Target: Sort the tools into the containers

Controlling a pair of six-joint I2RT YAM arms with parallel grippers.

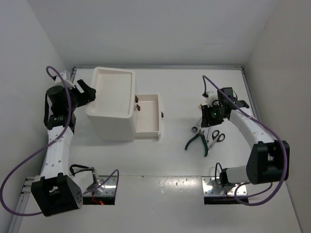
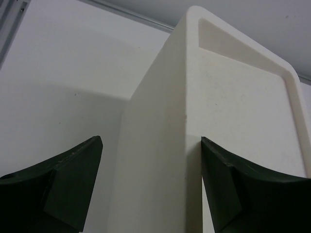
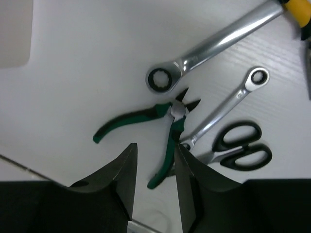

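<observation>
The white drawer box (image 1: 111, 114) with a tray top (image 1: 113, 91) stands at the left; its lowest drawer (image 1: 148, 119) is pulled out to the right and looks empty. My left gripper (image 1: 88, 94) is open at the box's left side, its fingers (image 2: 68, 174) straddling a box edge (image 2: 160, 121). My right gripper (image 1: 214, 114) is open above the tools. In the right wrist view the right gripper (image 3: 155, 145) hovers over one handle of the green-handled pliers (image 3: 170, 114). The long wrench (image 3: 214, 43), short wrench (image 3: 228, 104), black scissors (image 3: 240, 148) and a yellow handle (image 3: 296, 9) lie beside them.
In the top view the green pliers (image 1: 198, 142), scissors (image 1: 216, 136) and a wrench end (image 1: 195, 128) lie on the white table right of the drawer. Dark knobs (image 1: 137, 103) mark the two shut drawers. White walls enclose the table at the back and sides.
</observation>
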